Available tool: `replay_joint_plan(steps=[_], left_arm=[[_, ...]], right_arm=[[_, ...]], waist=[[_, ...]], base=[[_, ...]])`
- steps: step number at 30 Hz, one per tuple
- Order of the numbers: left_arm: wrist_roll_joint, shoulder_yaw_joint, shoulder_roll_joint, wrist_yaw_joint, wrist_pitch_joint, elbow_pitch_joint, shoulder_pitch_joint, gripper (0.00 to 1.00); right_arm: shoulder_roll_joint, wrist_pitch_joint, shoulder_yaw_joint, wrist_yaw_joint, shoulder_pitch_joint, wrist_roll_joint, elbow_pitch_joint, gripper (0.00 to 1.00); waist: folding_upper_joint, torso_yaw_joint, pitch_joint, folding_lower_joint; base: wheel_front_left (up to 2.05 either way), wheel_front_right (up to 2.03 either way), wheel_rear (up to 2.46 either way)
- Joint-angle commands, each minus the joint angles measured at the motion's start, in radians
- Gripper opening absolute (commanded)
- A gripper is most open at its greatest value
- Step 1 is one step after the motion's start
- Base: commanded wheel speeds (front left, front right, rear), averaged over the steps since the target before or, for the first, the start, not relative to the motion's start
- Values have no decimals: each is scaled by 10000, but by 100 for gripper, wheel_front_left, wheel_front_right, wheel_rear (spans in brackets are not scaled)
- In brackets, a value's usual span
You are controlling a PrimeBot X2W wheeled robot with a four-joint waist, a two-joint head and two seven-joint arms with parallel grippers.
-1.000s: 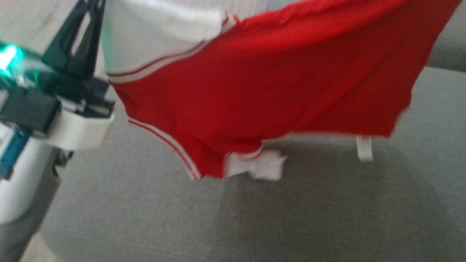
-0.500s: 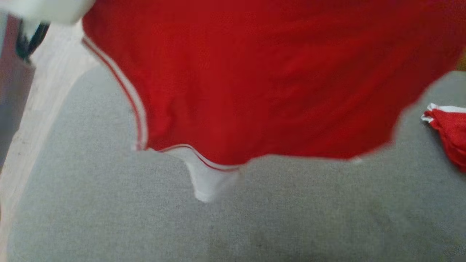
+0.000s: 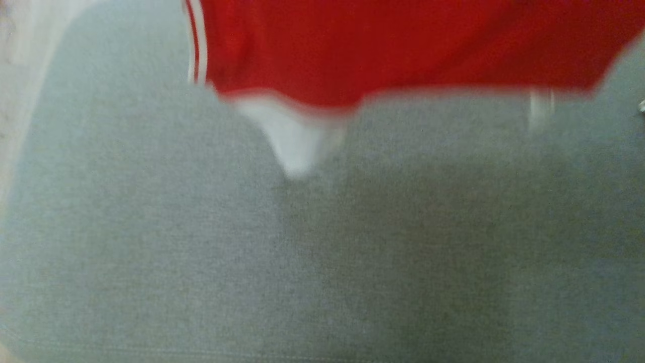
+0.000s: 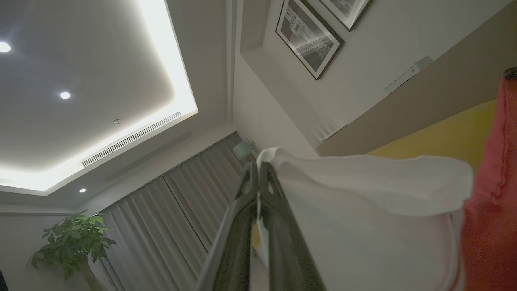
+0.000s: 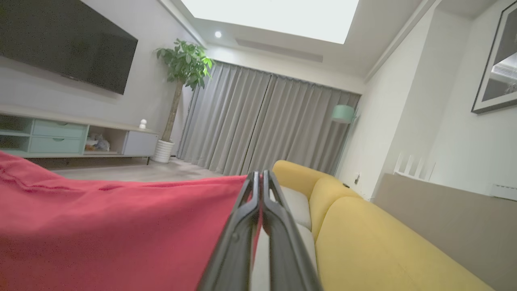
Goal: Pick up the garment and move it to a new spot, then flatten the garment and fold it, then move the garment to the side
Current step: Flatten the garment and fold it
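The garment is a red shirt with white trim, hanging spread across the top of the head view above a grey cushion; a white sleeve tip dangles lowest. In the left wrist view my left gripper is shut on the garment's white part, with red cloth at the right edge. My right gripper is shut on the red garment, which stretches away to the left in the right wrist view. Both grippers point roughly level, tipped slightly upward.
A yellow sofa with a grey seat cushion lies below the right gripper. A potted plant, grey curtains, a wall television and framed pictures stand around the room. A pale floor strip borders the cushion's left.
The head view has shifted strongly between frames. The garment now shows higher, only its lower hem in view, and the left gripper and forearm have left the picture.
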Motion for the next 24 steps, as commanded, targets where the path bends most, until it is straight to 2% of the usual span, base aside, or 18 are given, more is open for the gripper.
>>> replay_joint_plan(steps=[1,5,7,12,18,24], left_arm=[[68,348,321,34,-156,75,-906,0],[264,607,43,149,-462,588,-1743,0],[222,757,-83,125,-484,403,-1733,0],[63,1003,135,52,-490,-712,-416,0],[-110,836,685,25,-492,-2359,2438,0],[-225,555,1269,22,-493,-3974,5847,0]], right_arm=[[84,-259,-124,65,-437,-153,54,0],[240,-841,-266,65,-1504,-660,712,0],[223,-1007,-378,65,-1733,-788,859,0],[-57,-1123,-718,65,-1314,-806,690,0],[-448,-1129,-1735,65,929,-901,-235,0],[-512,-1131,-3418,65,4494,-1179,-1291,0]], waist=[[0,-125,1095,-4],[0,-227,1826,-4],[0,-217,2096,-4],[0,-129,2651,-4],[0,-56,2757,-4],[0,-91,2078,-4]], base=[[0,0,0],[0,0,0],[0,0,0],[0,0,0],[0,0,0],[0,0,0]])
